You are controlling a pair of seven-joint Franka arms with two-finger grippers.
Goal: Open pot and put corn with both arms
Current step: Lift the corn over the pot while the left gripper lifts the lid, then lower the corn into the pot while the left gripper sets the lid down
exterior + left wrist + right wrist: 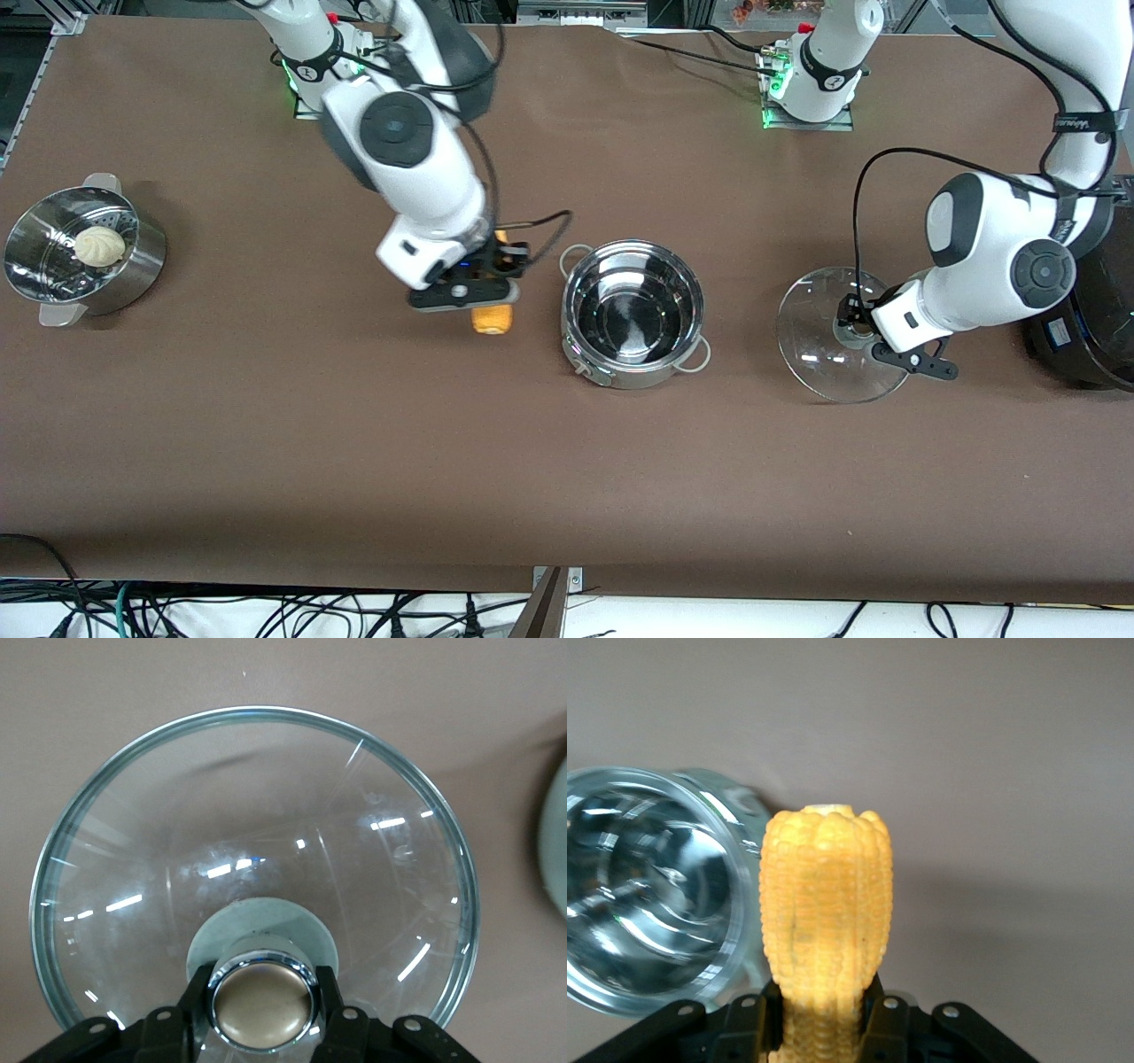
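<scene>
The steel pot (633, 312) stands open and empty mid-table; it also shows in the right wrist view (651, 890). My right gripper (474, 292) is shut on the yellow corn cob (493, 317), held in the air over the table beside the pot, toward the right arm's end. In the right wrist view the corn (826, 904) stands out from between the fingers. My left gripper (873, 330) is shut on the tan knob (261, 1005) of the glass lid (833, 337), held nearly level in the air above the table, beside the pot toward the left arm's end.
A perforated steamer basket (133, 257) with a white bun (99, 245) stands near the right arm's end of the table. A black round appliance (1094, 319) sits at the left arm's end, close to the left arm.
</scene>
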